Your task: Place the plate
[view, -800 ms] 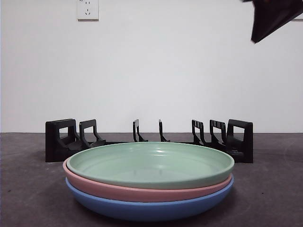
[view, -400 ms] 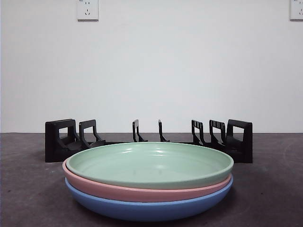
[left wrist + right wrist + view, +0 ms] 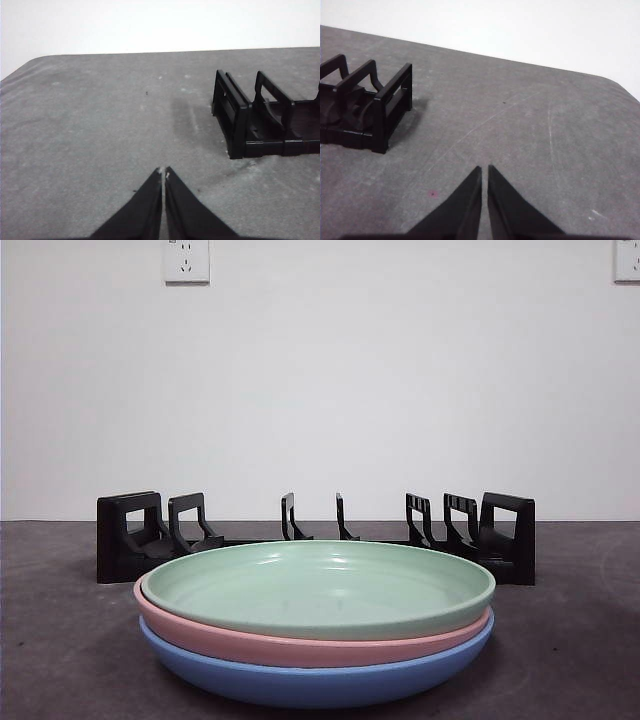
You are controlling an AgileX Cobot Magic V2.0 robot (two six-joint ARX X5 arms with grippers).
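Nearest the front, three plates sit stacked on the table [image 3: 60,640]: the green plate [image 3: 318,588] on top, the pink plate [image 3: 250,645] under it, the blue plate [image 3: 310,680] at the bottom. Just behind the stack stands the empty black rack [image 3: 315,538]. The left gripper [image 3: 163,172] hovers over bare table, clenched on nothing. The right gripper [image 3: 485,170] does the same, jaws pressed together.
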